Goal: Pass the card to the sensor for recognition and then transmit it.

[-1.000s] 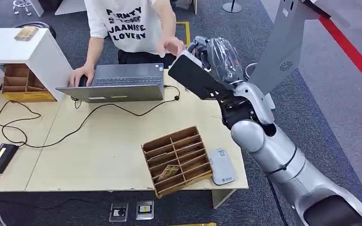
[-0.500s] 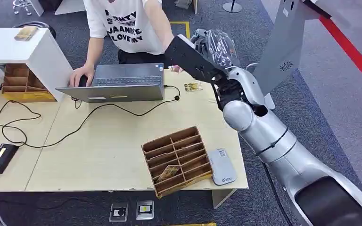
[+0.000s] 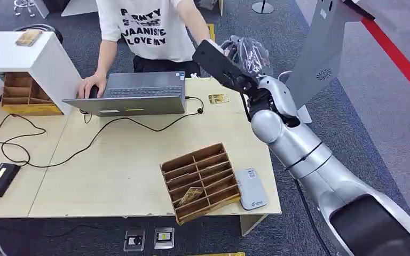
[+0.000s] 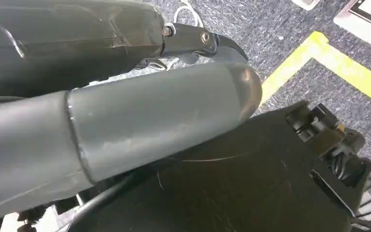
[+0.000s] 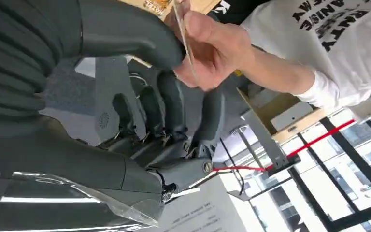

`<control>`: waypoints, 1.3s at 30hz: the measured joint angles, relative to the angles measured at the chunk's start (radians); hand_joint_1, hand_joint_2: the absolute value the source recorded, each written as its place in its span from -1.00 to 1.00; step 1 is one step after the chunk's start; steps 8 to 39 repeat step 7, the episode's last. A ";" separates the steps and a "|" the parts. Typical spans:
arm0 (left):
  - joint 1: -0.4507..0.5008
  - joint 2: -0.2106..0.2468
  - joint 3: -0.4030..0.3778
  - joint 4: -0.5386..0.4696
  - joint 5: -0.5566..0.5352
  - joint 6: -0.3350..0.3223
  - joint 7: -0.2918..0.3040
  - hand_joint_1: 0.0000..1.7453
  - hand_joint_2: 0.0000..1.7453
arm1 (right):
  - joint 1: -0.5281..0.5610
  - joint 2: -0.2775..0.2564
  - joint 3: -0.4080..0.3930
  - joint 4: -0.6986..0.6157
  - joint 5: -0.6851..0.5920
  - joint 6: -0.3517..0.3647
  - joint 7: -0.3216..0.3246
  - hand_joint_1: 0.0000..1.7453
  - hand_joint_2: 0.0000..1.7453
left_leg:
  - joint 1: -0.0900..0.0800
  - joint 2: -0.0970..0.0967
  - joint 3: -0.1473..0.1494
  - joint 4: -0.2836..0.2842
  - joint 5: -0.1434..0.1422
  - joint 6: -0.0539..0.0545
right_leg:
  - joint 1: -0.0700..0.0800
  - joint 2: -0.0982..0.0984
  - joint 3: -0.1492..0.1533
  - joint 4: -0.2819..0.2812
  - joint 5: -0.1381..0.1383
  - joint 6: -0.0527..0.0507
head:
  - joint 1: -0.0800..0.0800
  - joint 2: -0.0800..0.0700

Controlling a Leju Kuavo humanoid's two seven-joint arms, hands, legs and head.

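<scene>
My right hand [image 3: 244, 55], wrapped in clear plastic, reaches out over the table's far edge toward a person in a white T-shirt [image 3: 149, 26]. In the right wrist view the card [image 5: 184, 34] stands edge-on against the tip of my grey thumb [image 5: 135, 41], and the person's hand [image 5: 212, 46] grips it from the other side. The white sensor [image 3: 252, 188] lies near the table's front right corner, far from my hand. My left hand [image 4: 164, 121] hangs by my body, holding nothing.
A second card [image 3: 218, 98] lies on the table below my right hand. A laptop [image 3: 133, 93] sits before the person, with cables across the table [image 3: 112, 160]. A wooden divided tray [image 3: 200, 181] beside the sensor holds a card [image 3: 190, 195]. A grey panel [image 3: 325, 48] stands right.
My right arm has turned and stretched farther toward the person, uncovering the card on the table. The person's hand has come up to my right hand and taken hold of the card.
</scene>
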 joint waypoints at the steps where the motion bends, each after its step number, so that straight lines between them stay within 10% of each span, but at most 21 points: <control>1: 0.000 0.000 0.000 0.000 0.000 0.000 0.000 -1.00 -1.00 | 0.000 -0.001 0.000 0.002 0.001 0.001 0.001 -1.00 1.00 | 0.000 0.000 0.000 0.000 0.000 0.000 | 0.000 0.000 0.000 0.000 0.000 0.000 | 0.000 0.000; 39: 0.000 0.000 0.004 0.000 -0.011 0.000 0.000 -1.00 -1.00 | 0.002 -0.005 0.000 0.005 0.011 0.002 0.012 -1.00 1.00 | 0.000 0.000 0.000 0.000 0.000 0.000 | 0.000 0.000 0.000 0.000 0.000 0.000 | 0.000 0.000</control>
